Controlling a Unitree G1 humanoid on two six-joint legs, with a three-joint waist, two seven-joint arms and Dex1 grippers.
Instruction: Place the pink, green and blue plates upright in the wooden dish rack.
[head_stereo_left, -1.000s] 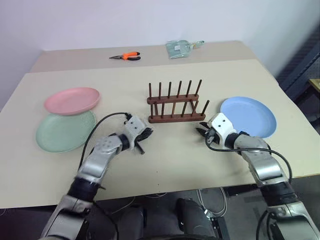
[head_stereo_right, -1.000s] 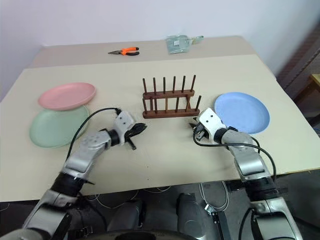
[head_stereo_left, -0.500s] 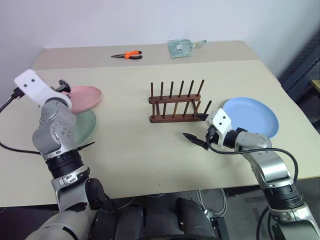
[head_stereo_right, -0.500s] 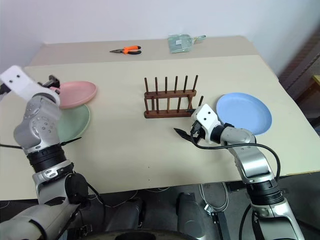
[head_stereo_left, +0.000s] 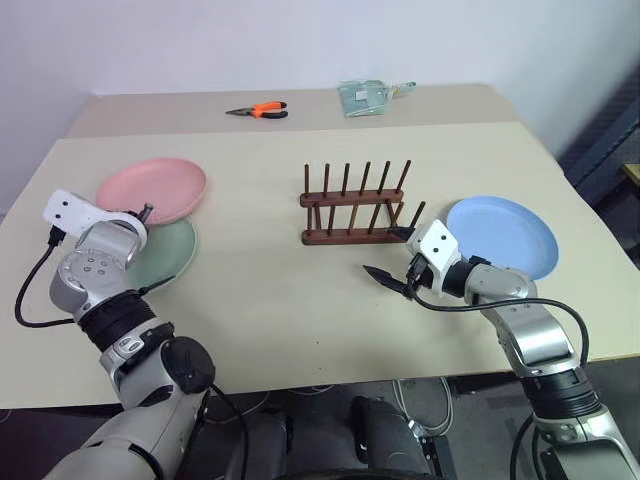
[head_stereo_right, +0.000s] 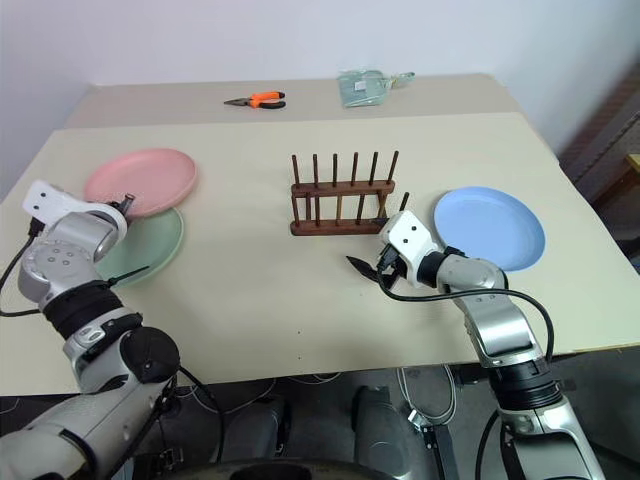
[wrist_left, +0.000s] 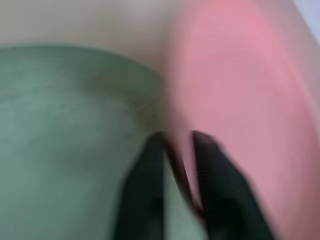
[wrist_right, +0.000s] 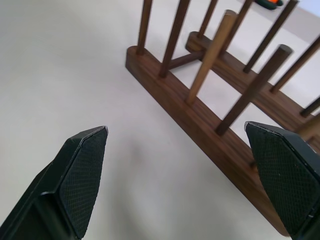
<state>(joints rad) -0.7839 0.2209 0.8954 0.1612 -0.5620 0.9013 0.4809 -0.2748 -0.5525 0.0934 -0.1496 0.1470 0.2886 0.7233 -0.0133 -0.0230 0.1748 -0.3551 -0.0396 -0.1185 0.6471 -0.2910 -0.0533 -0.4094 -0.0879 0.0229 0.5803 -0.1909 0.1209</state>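
From my seat: rack (head_stereo_left: 358, 205) sits mid-table (head_stereo_left: 300, 300). Far left, two plates overlap, one (head_stereo_left: 153, 188) resting partly on the nearer one (head_stereo_left: 165, 255). The third plate (head_stereo_left: 500, 235) lies right of the rack. Pliers (head_stereo_left: 258, 110) and a bag (head_stereo_left: 365, 97) sit at the back, behind the rack.
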